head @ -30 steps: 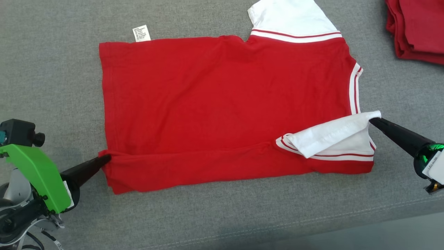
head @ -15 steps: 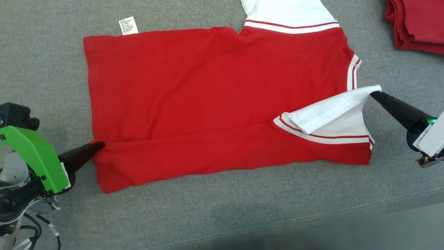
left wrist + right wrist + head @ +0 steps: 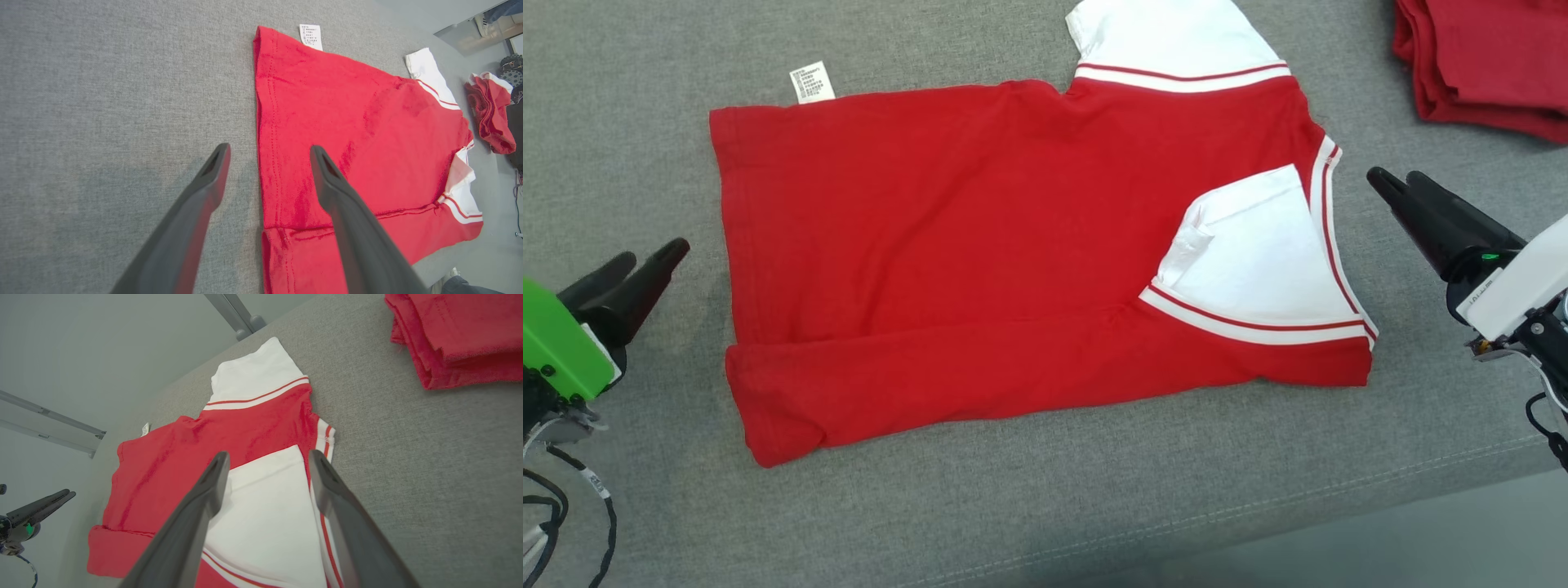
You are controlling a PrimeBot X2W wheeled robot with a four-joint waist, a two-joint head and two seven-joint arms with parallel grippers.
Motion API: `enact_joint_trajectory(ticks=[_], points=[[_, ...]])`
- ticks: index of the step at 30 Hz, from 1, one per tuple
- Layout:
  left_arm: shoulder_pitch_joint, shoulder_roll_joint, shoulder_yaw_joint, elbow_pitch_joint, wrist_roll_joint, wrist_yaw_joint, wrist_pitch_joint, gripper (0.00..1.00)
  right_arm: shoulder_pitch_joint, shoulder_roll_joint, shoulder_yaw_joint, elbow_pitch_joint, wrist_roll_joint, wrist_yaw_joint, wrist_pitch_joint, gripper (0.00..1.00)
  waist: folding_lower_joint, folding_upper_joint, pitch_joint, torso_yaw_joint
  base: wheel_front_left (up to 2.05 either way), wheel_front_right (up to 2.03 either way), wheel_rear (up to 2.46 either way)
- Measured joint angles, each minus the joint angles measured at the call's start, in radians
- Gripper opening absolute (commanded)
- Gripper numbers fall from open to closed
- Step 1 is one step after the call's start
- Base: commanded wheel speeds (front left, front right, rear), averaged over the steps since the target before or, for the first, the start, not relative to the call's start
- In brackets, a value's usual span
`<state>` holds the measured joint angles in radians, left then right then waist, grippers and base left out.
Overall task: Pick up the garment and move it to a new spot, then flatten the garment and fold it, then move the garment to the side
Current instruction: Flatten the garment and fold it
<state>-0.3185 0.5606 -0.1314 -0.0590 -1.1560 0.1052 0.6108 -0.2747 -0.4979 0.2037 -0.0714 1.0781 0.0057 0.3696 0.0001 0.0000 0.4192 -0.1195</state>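
The garment (image 3: 980,220) is a red shirt with white sleeves, lying flat on the grey table (image 3: 621,122). Its near strip is folded up over the body, and the near white sleeve (image 3: 1258,261) lies flat on the red cloth. My left gripper (image 3: 652,253) is open just off the shirt's left hem, holding nothing. In the left wrist view the left gripper (image 3: 269,149) hovers with its fingers astride the hem edge of the garment (image 3: 347,102). Off the collar end, my right gripper (image 3: 1395,175) is open and empty. The right wrist view has the right gripper (image 3: 268,454) above the folded sleeve of the garment (image 3: 245,416).
A stack of folded red garments (image 3: 1486,65) lies at the far right of the table and also appears as the stack (image 3: 461,330). A white care label (image 3: 813,82) sticks out at the shirt's far left corner. The table's front edge (image 3: 1339,498) runs across the lower right.
Both grippers have opened, let go of the shirt and drawn back from it. The near sleeve, held up before by the right gripper, now lies flat on the body. The camera has shifted.
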Motion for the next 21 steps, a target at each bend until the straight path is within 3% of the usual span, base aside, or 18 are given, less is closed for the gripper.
enact_joint_trajectory(ticks=[5,11,21], points=[[0.043,-0.004,0.003,-0.040,0.048,-0.023,-0.072,1.00,0.056,-0.028,-0.003,0.008,-0.093,0.011,-0.067,1.00,0.0000,0.0000,-0.033,-0.010,0.00,0.00,0.00],[0.217,-0.064,-0.041,-0.068,0.039,-0.026,-0.103,1.00,0.201,-0.106,0.007,0.013,-0.221,0.008,-0.115,1.00,-0.0001,0.0000,-0.075,-0.008,0.00,0.00,0.00],[0.338,-0.086,-0.063,-0.086,0.047,-0.025,-0.142,1.00,0.315,-0.074,0.053,0.016,-0.237,-0.007,-0.154,1.00,-0.0002,0.0000,-0.106,0.020,0.00,0.00,0.00]])
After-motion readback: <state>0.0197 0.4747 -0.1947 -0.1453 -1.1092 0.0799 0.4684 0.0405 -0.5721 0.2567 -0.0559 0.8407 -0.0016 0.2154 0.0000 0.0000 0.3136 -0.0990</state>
